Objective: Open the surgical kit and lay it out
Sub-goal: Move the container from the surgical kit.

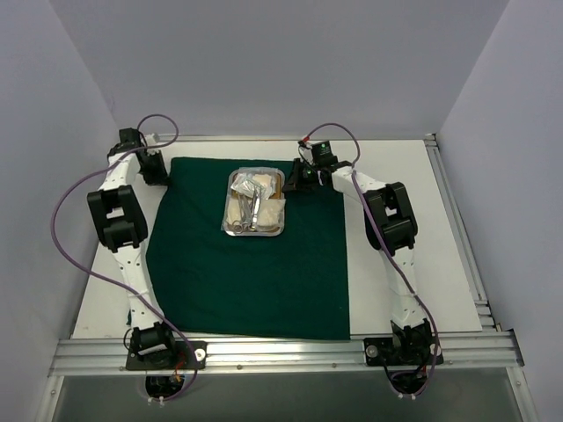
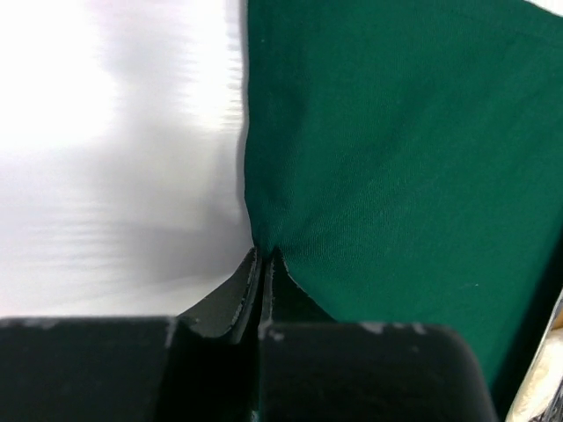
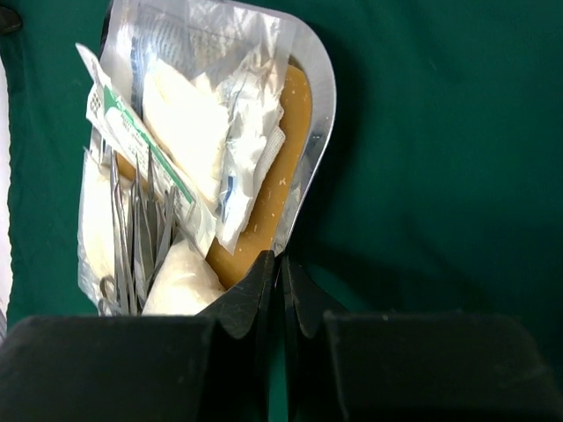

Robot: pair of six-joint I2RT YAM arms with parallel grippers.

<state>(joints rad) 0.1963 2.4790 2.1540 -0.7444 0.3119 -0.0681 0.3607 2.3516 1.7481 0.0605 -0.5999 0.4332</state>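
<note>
Both are closed: the left gripper (image 2: 262, 259) pinches the green cloth (image 2: 396, 158) at its far left edge, probably to pull it flat, while the right gripper (image 3: 281, 268) grips the rim of the steel tray (image 3: 321, 105) lying on that cloth.

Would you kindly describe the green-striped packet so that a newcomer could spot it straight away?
Find the dark green cloth spread on the white table; a rectangular steel tray sits near its far edge. Inside, among white gauze pads and beside the silver clamps, a slim white packet lies diagonally, the only one printed with a green stripe.
</note>
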